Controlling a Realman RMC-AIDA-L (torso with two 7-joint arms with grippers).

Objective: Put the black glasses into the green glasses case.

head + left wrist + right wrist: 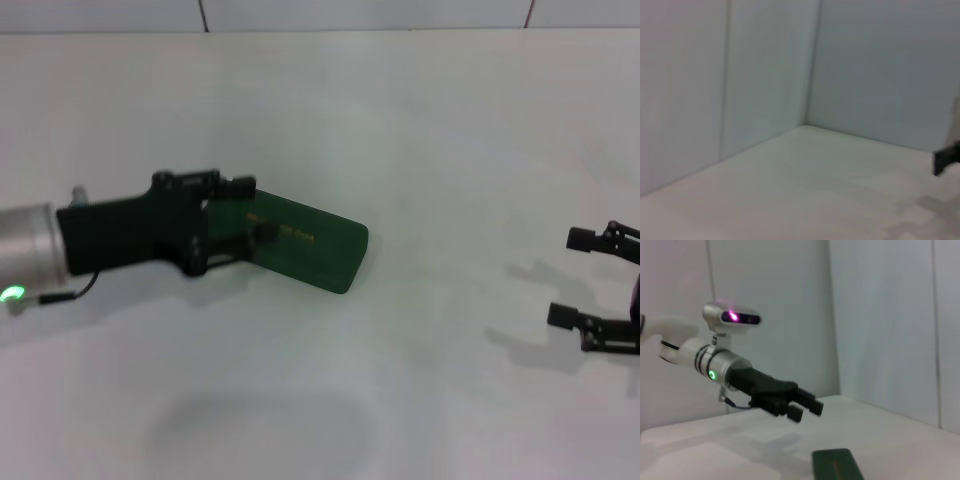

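Observation:
The green glasses case (318,248) lies flat on the white table, left of centre, with its lid down and the gold lettering (298,236) facing up. My left gripper (252,208) hangs over the case's left end, open, with nothing between its fingers. The right wrist view shows this left gripper (807,409) raised above the table, with the case (837,467) lower down and apart from it. At the table's right edge my right gripper (578,278) hangs open and empty. The black glasses are out of view.
The white table (420,130) runs back to a pale wall (360,12). The left wrist view shows only table, a wall corner (807,122) and a dark part (946,159) at the picture's edge.

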